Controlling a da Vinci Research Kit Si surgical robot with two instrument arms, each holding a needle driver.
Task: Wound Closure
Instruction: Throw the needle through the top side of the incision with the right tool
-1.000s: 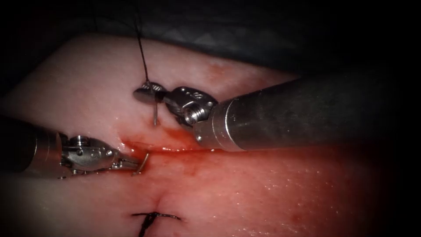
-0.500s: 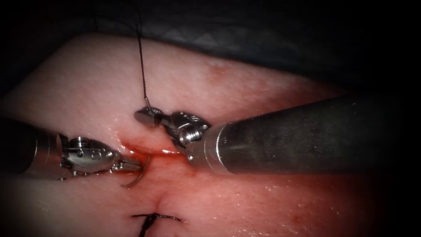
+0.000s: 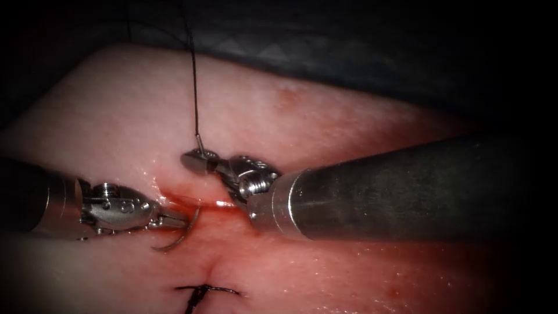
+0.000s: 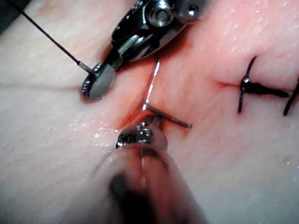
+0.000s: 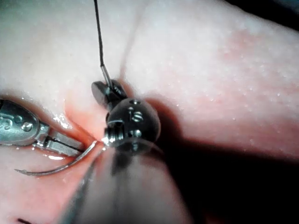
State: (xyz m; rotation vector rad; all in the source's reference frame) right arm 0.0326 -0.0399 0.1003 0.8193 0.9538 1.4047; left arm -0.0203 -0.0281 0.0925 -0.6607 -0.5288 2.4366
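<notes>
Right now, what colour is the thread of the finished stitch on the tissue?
Black. The finished stitch shows best in the left wrist view, dark against the pale tissue.

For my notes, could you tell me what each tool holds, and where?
The right tool grips the needle at its thread end; the left tool holds nothing, its jaws resting at the cut beside the emerging needle.

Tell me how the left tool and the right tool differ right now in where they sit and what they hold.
The left tool comes in low, at the cut; the right tool sits above the cut. The left tool's jaws only rest beside the needle where it emerges; the right tool's grip the swaged tail end, where the thread joins. Only the right tool is shut on the needle, whose middle lies in the tissue.
</notes>
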